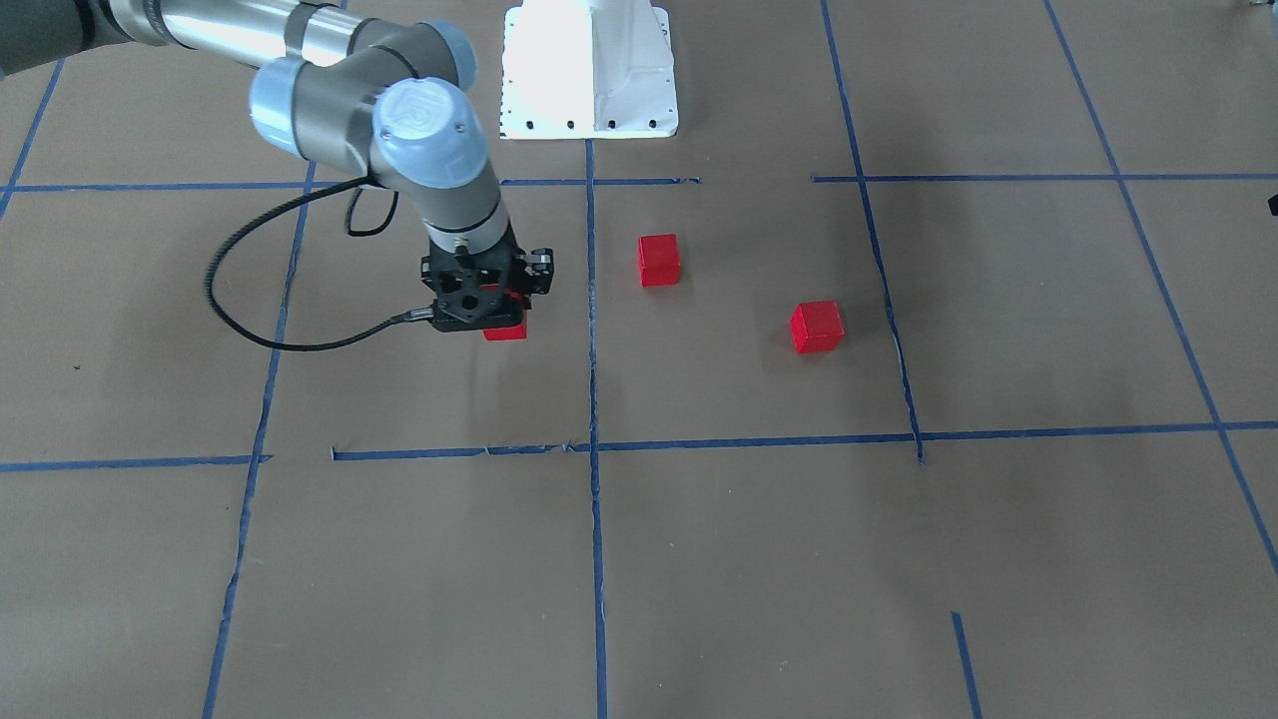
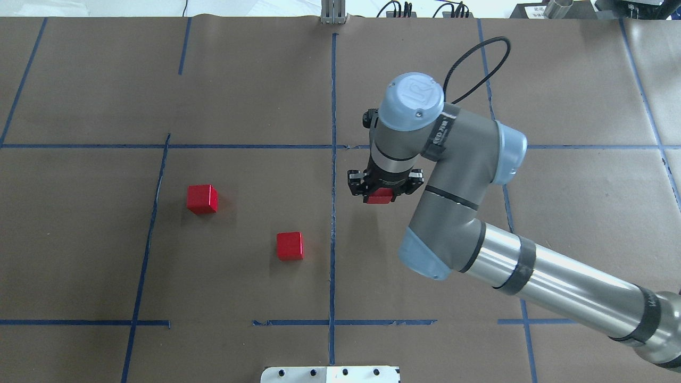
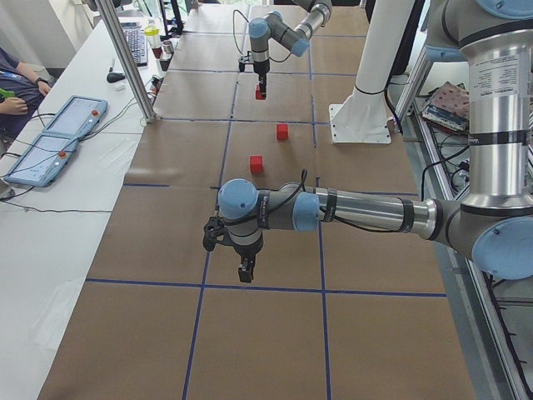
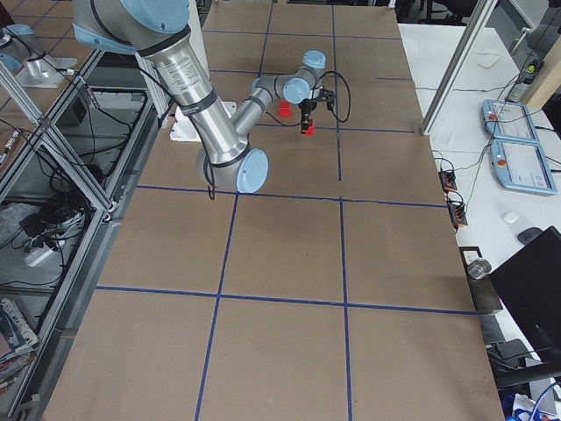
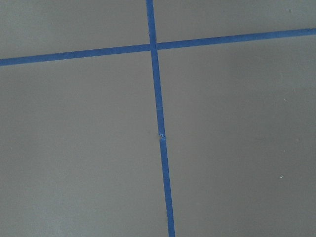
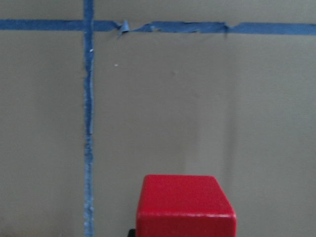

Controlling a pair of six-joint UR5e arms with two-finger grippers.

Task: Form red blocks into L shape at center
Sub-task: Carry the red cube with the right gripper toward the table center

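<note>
Pinching red block point(image 2: 380, 199) in right gripper point(image 2: 380, 193) just right of centre point(image 2: 239, 287) tape line point(image 2: 333, 239), presumably to join second block point(image 2: 290, 246) and third block point(image 2: 202, 199), apart nearer bench point(image 2: 69, 255) left edge. Left gripper point(image 3: 245, 271) empty; cannot tell whether open or closed.

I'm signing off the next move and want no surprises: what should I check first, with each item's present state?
1. Grip: right gripper shut on one small matte red cube: ok.
2. Held cube clear of the brown paper: ok.
3. The left red cube and the middle red cube inside the blue-taped centre rectangle: ok.
4. Clearance: left gripper far from the cubes: ok.
5. L shape formed: not ok, all three apart.
</note>
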